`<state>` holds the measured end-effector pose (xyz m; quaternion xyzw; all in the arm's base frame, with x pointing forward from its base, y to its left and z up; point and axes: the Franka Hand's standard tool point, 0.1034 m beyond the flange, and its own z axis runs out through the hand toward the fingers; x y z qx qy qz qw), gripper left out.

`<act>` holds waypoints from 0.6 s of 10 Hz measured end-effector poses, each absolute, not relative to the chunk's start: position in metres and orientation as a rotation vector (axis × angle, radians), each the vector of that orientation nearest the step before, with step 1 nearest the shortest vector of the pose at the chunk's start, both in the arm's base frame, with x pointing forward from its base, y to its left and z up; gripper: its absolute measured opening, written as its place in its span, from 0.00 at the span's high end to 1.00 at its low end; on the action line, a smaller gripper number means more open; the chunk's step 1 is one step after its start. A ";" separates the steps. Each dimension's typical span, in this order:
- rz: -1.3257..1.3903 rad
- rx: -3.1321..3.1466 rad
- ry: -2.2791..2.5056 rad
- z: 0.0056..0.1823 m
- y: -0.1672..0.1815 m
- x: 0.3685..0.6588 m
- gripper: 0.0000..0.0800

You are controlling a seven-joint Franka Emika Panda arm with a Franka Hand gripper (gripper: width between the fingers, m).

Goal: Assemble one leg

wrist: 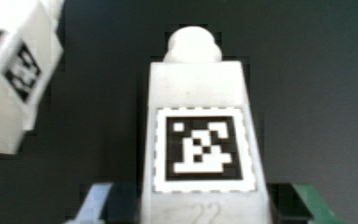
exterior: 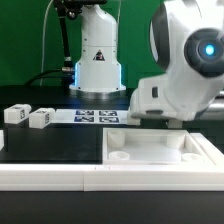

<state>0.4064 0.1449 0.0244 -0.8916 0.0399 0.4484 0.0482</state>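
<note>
At a slant onto the leg (wrist: pixel 199 120) in the wrist view: white post, lengthwise through the middle, black-and-white tag face up, rounded peg at the far end. Right between the fingers (wrist: pixel 101 203) of the end effector (wrist: pixel 201 205), one dark finger close on each side of the near end. Spread just wider than the post, or pinching it? Pinching it. Beside it, near but apart, another tagged white piece (wrist: pixel 12 75) over the black worktop (wrist: pixel 318 90). Over to the exterior view: end effector hidden behind the bulky white arm (exterior: pixel 180 70) on the exterior view's right. In front, a big white panel (exterior: pixel 160 150) with round corner sockets. Further back, the marker board (exterior: pixel 97 116). Off on the exterior view's left, two small tagged blocks (exterior: pixel 15 115) (exterior: pixel 40 118) side by side.
</note>
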 end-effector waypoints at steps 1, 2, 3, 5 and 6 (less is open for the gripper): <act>1.344 -2.729 0.117 0.040 0.144 0.411 0.64; 1.329 -2.744 0.099 0.056 0.142 0.416 0.64; 1.304 -2.754 0.101 0.072 0.140 0.422 0.63; 1.257 -2.775 0.106 0.075 0.141 0.426 0.63; 1.158 -2.811 0.113 0.071 0.143 0.434 0.63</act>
